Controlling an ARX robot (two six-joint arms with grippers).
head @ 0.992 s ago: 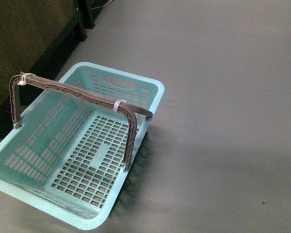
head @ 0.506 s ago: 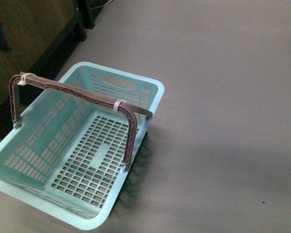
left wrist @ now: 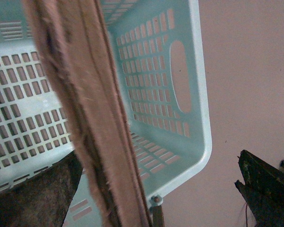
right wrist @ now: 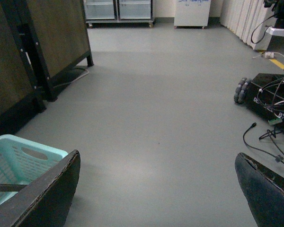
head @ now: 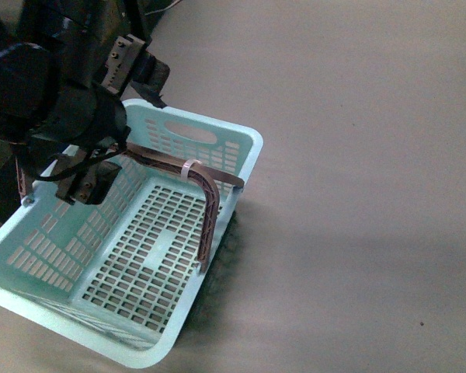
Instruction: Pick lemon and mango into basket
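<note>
Left gripper (left wrist: 158,165) is held over the basket (head: 248,148), jaws wide and empty, with the handle (left wrist: 85,94) seen between its fingers. Right gripper (right wrist: 157,158) is held wide and empty above the floor (right wrist: 170,109). Nothing is seen in the basket. Lemon and mango are not found in any view, so their bearing and long axes cannot be told. The left arm is judged nearer the basket.
</note>
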